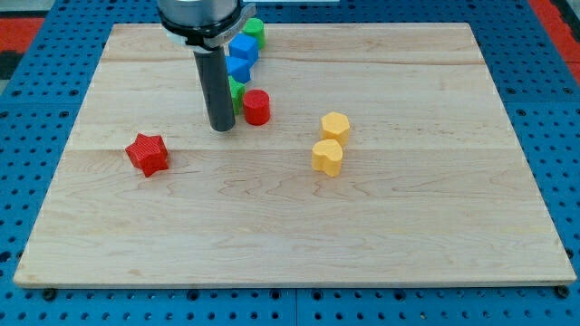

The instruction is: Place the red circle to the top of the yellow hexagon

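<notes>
Spanning nearly the whole view, the board (408,235) is lying as a pale wooden sheet on a blue perforated bench (562,136), giving a flat, even surface for blocks to slide on. Coming down from the view's top, the arm (199,18) is ending in a bare rod with nothing to open or shut, so it is only able to push. My tip (222,129) is resting on the board just to the view's left of the red circle (256,107), near it, though whether it is touching is hard to tell. That side seems chosen for shoving the circle toward the view's right, since the yellow hexagon (335,126) is sitting well apart that way, with a yellow block (327,157) just below it. Behind the rod, blue blocks (240,56) and green blocks (253,31) are crowding in a chain. A red star (147,153) is sitting alone at the view's left
</notes>
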